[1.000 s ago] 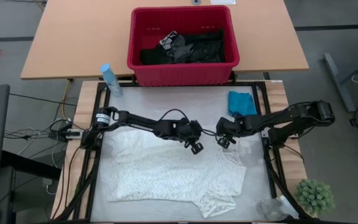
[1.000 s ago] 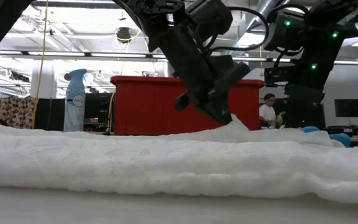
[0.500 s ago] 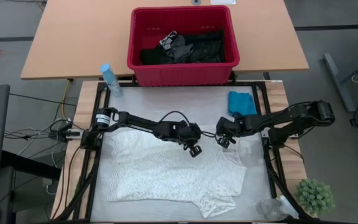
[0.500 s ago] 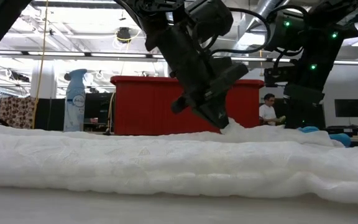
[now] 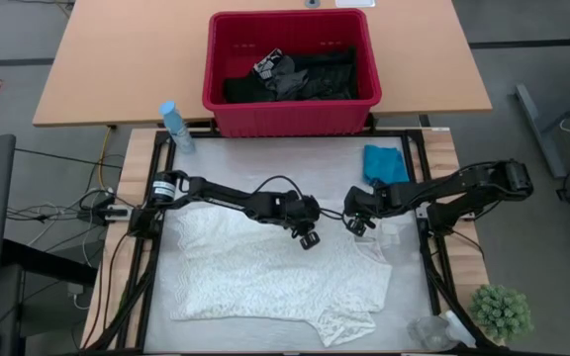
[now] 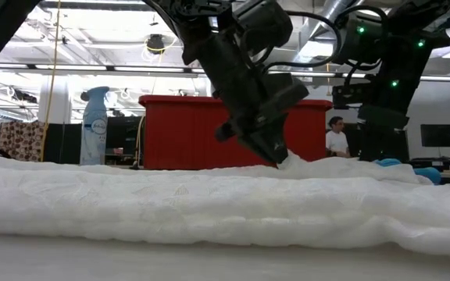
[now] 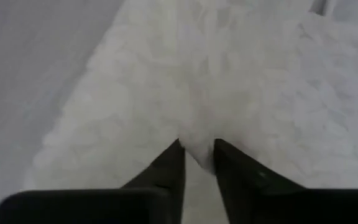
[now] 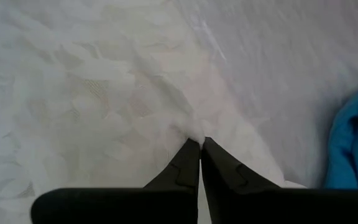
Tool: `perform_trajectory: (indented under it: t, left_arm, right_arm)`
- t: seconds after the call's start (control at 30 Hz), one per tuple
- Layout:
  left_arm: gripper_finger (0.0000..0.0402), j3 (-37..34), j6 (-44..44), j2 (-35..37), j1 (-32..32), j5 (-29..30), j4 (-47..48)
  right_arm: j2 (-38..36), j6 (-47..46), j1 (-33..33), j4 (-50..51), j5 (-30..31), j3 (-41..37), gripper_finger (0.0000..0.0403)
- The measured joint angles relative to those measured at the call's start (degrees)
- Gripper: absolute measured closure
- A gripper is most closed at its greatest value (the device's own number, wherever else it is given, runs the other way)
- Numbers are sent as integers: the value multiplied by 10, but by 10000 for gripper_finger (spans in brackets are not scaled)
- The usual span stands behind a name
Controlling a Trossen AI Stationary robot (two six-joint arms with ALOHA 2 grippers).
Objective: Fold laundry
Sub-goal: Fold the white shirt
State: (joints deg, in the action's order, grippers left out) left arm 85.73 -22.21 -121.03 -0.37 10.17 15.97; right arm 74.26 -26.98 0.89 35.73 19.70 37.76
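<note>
The white lacy garment (image 5: 275,277) lies spread flat on the table mat. My left gripper (image 5: 308,238) is tipped down onto its far edge near the middle. Its fingertips (image 7: 197,151) stand slightly apart, with a small ridge of cloth between them. My right gripper (image 5: 357,225) is shut on the garment's far right corner. A small teal garment (image 5: 385,163) lies on the mat beyond my right gripper. Dark garments (image 5: 295,77) fill the red basket (image 5: 290,114) at the far side. My left gripper comes slanting down at the garment's far edge (image 7: 197,134), and a small raised ridge of cloth sits between its parted fingertips. Whether the fingers touch the cloth I cannot tell. My right gripper pinches the white garment's far right edge (image 8: 194,129) between its two fingertips, slanting down from above. The cloth puckers at the tips, and the rest of it lies on the mat.
A light blue spray bottle (image 5: 174,126) stands at the mat's far left corner. A small green plant (image 5: 501,311) and crumpled clear plastic (image 5: 431,332) sit at the near right. A person (image 6: 336,139) shows in the room behind.
The peak of white cloth at my left gripper's tips has sunk lower onto the garment. Both arms have kept their places.
</note>
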Motion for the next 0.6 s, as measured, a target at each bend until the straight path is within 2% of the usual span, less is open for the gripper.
perform_trajectory:
  t: [0.17,0.3,0.6]
  left_arm:
    - [257,0,-14,0,8,6,19]
    - [218,0,-10,3,20,25,33]
    - [207,0,-25,20,49,25,40]
  right_arm:
    - [0,1,0,4,0,0,360]
    - [0,3,0,5,0,0,360]
    - [0,4,0,6,0,0,360]
